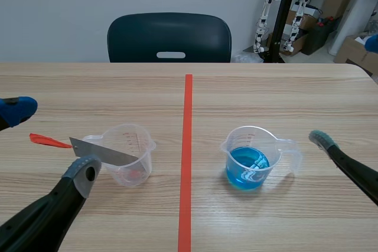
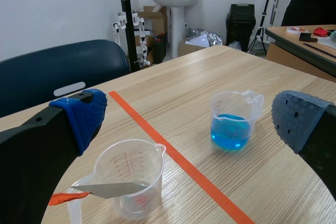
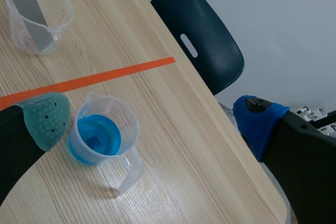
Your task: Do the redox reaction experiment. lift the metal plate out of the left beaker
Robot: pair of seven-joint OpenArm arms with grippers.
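Observation:
The left beaker point(image 1: 140, 166), clear plastic, holds a grey metal plate point(image 1: 107, 153) that leans over its rim, its orange-red end point(image 1: 47, 140) sticking out to the left. My left gripper point(image 1: 52, 142) is open, with its fingers higher than that end and not touching it. In the left wrist view the plate point(image 2: 113, 189) and its beaker point(image 2: 137, 169) lie under and ahead of the left gripper point(image 2: 191, 124). The right beaker point(image 1: 251, 160) holds blue liquid. My right gripper point(image 1: 347, 91) hangs open to its right; in its own view the blue beaker point(image 3: 102, 135) is ahead of the gripper.
An orange-red tape line point(image 1: 187, 146) runs down the table's middle between the beakers. A dark chair point(image 1: 168, 36) stands at the far edge. Boxes and a stand point(image 1: 283, 10) are behind the table at the right.

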